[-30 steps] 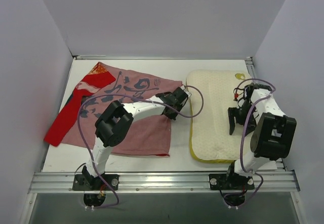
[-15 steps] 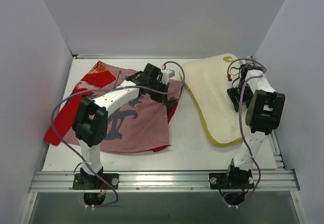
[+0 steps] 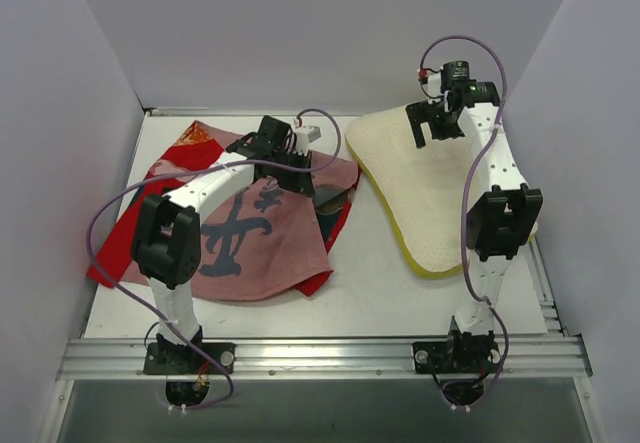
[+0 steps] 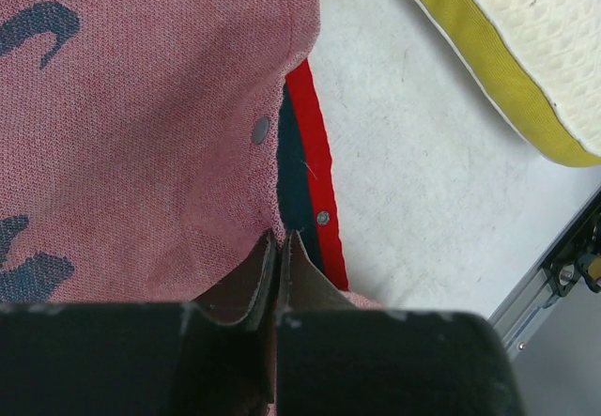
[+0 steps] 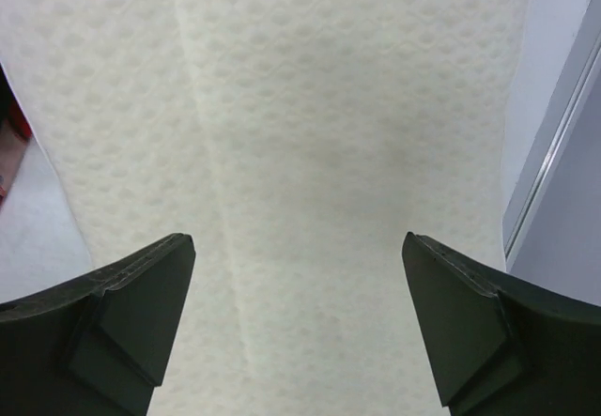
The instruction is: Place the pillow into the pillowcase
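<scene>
The left gripper (image 4: 279, 242) is pinched tight on the pillowcase (image 4: 141, 125) hem. The right gripper (image 5: 299, 247) gapes wide, holding nothing, with the pillow (image 5: 329, 106) spread beneath its jaws.

Your left arm (image 3: 210, 191) bends at the elbow and reaches forward and to the right. The left gripper (image 4: 279, 247) angles down, fingers pressed together and pinching an edge of the pillowcase (image 4: 141, 125). Your right arm (image 3: 495, 168) stretches almost straight toward the far side with its wrist raised. The right gripper (image 5: 297, 313) points down, fingers spread wide, holding nothing.
</scene>
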You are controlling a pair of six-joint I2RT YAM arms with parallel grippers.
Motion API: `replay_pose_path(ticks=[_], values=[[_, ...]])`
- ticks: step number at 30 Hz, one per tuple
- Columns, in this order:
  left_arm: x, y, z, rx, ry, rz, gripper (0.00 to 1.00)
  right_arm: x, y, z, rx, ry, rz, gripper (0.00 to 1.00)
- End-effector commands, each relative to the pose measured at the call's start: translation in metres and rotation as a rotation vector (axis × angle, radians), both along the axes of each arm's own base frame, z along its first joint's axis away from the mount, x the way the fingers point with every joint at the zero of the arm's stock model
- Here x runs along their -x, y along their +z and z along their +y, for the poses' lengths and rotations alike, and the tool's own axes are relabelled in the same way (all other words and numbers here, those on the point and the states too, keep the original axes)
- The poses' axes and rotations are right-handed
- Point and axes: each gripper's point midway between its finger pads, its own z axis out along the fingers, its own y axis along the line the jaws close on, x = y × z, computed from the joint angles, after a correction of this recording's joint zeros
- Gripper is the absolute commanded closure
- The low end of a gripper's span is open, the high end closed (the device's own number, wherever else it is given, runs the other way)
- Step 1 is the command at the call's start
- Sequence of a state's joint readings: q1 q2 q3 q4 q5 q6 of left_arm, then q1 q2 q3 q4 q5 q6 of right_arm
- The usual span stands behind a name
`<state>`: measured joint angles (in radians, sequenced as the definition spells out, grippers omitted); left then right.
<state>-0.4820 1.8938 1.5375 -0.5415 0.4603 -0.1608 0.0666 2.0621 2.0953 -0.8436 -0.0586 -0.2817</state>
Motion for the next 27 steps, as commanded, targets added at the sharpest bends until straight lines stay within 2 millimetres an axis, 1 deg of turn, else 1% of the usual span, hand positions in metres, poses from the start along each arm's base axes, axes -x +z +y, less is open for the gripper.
replay_pose_path(ticks=[1,3,4,5,6,7,9,10,11,12,13,14,15,16,17,18,19,20,21,22,24,25,26,27], values=[[0.001,0.036,-0.004,0.046,-0.033,-0.078,1.00,0.004,-0.034,-0.002,-0.031,-0.173,0.103,0.00],[0.001,0.036,0.001,0.039,-0.024,-0.072,1.00,-0.007,-0.045,-0.003,-0.041,-0.188,0.104,0.00],[0.000,0.037,0.005,0.037,-0.015,-0.071,1.00,-0.011,-0.059,-0.004,-0.044,-0.192,0.128,0.00],[0.001,0.034,0.009,0.026,-0.009,-0.057,1.00,-0.019,-0.061,-0.002,-0.064,-0.182,0.119,0.00],[0.002,0.034,0.012,0.026,-0.005,-0.051,1.00,-0.026,-0.067,0.000,-0.090,-0.170,0.113,0.00],[0.002,0.034,0.016,0.022,0.001,-0.047,1.00,-0.031,-0.085,0.002,-0.139,-0.159,0.134,0.00],[0.004,0.029,0.020,0.011,0.002,-0.032,1.00,-0.037,-0.105,0.006,-0.195,-0.131,0.157,0.00],[0.006,0.028,0.021,0.007,-0.001,-0.026,1.00,-0.036,-0.128,0.007,-0.189,-0.121,0.203,0.00],[0.007,0.025,0.024,-0.001,0.004,-0.015,1.00,-0.031,-0.140,0.007,-0.160,-0.085,0.233,0.00],[0.008,0.023,0.026,-0.004,0.005,-0.008,1.00,-0.021,-0.151,0.009,-0.161,-0.062,0.283,0.00],[0.009,0.023,0.026,-0.002,0.005,-0.007,1.00,-0.010,-0.163,0.014,-0.171,-0.034,0.339,0.02],[0.010,0.023,0.027,-0.004,0.005,-0.003,1.00,-0.001,-0.168,0.017,-0.177,-0.006,0.382,0.12],[0.010,0.022,0.027,-0.003,0.007,0.001,1.00,0.018,-0.172,0.018,-0.168,0.031,0.457,0.21],[0.010,0.022,0.027,-0.003,0.008,0.002,1.00,0.027,-0.173,0.016,-0.157,0.057,0.495,0.33],[0.009,0.023,0.026,0.002,0.009,-0.001,1.00,0.034,-0.172,0.012,-0.149,0.077,0.521,0.62],[0.009,0.025,0.025,0.008,0.011,0.001,1.00,0.044,-0.167,0.005,-0.126,0.118,0.544,0.79],[0.009,0.027,0.024,0.014,0.011,-0.001,1.00,0.046,-0.160,-0.003,-0.108,0.123,0.536,1.00],[0.008,0.029,0.022,0.024,0.007,-0.001,1.00,0.047,-0.153,-0.007,-0.105,0.139,0.521,1.00],[0.008,0.032,0.021,0.032,0.009,-0.003,1.00,0.046,-0.142,-0.021,-0.138,0.152,0.490,1.00],[0.006,0.038,0.020,0.042,0.010,-0.011,1.00,0.043,-0.115,-0.025,-0.158,0.165,0.425,1.00],[0.007,0.045,0.017,0.069,0.009,-0.006,1.00,0.048,-0.083,-0.032,-0.205,0.209,0.359,1.00],[0.007,0.051,0.015,0.085,0.007,-0.012,1.00,0.051,-0.053,-0.029,-0.204,0.294,0.285,1.00],[0.005,0.059,0.014,0.105,0.006,-0.026,1.00,0.061,-0.043,-0.026,-0.212,0.348,0.280,1.00],[0.006,0.065,0.012,0.127,-0.001,-0.026,1.00,0.077,-0.036,-0.022,-0.219,0.392,0.299,1.00]])
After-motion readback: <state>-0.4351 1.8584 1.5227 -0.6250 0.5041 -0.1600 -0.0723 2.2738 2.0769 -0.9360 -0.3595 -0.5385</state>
